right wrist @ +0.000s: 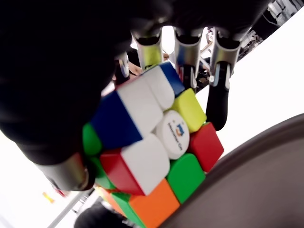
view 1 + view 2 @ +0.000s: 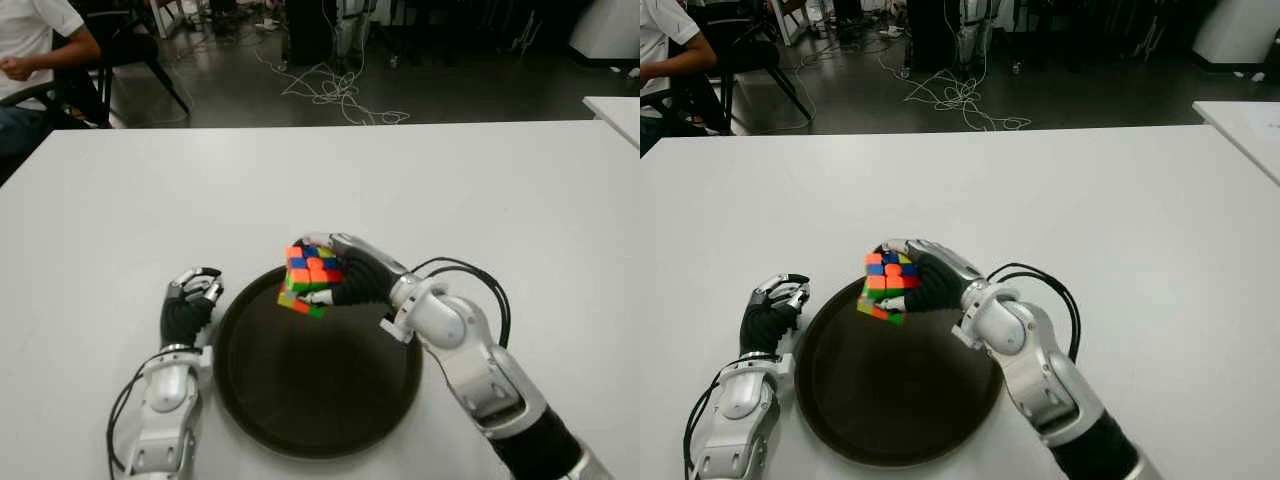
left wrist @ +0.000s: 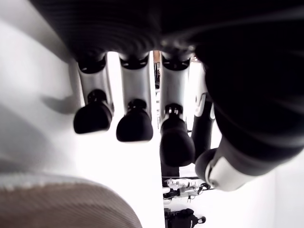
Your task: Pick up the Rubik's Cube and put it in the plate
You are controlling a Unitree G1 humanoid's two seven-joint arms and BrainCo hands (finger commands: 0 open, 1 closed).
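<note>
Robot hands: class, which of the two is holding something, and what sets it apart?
The right robot hand: its fingers grip the Rubik's Cube above the far rim of the plate. The left robot hand, left of the plate, holds nothing.

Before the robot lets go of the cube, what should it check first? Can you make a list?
1. Right hand has a firm hold on the Rubik's Cube: ok, its fingers wrap it in the right wrist view.
2. Cube is above the plate: ok, but only over the far rim, not the middle.
3. Cube is low enough to set down gently: cannot tell.
4. Plate has nothing in it: ok.
5. Left hand is out of the way: ok, it shows just left of the plate, holding nothing.
6. Plate sits flat on the table: ok.
</note>
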